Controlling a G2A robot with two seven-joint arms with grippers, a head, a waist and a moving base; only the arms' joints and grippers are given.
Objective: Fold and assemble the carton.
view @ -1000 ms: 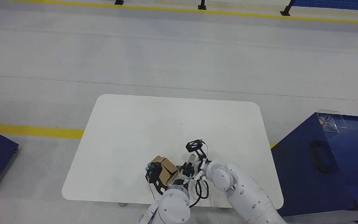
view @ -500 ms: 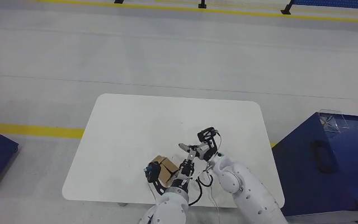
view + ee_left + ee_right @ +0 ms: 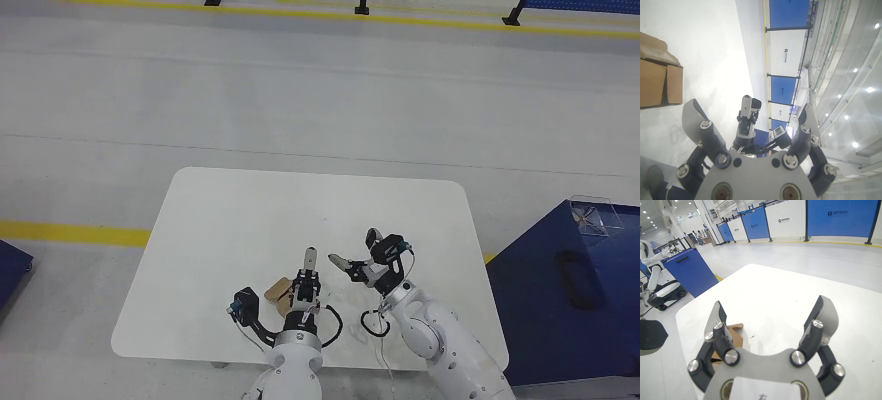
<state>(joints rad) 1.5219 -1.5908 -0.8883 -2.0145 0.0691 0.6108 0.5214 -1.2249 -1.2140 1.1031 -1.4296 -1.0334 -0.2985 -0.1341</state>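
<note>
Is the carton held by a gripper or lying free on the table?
Free. The carton lies on the table; the left gripper and right gripper are open, with nothing between their fingers.

brown cardboard carton [image 3: 277,291], flaps open, lies on the table [image 3: 250,220] near its edge

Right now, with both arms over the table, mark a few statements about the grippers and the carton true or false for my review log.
The left gripper is shut on the carton. False: it is open, the carton lying beside it.
The right gripper is open and empty. True.
The carton rests on the table near the robot's edge. True.
A person's hand holds the carton. False: nothing grips it.
</note>
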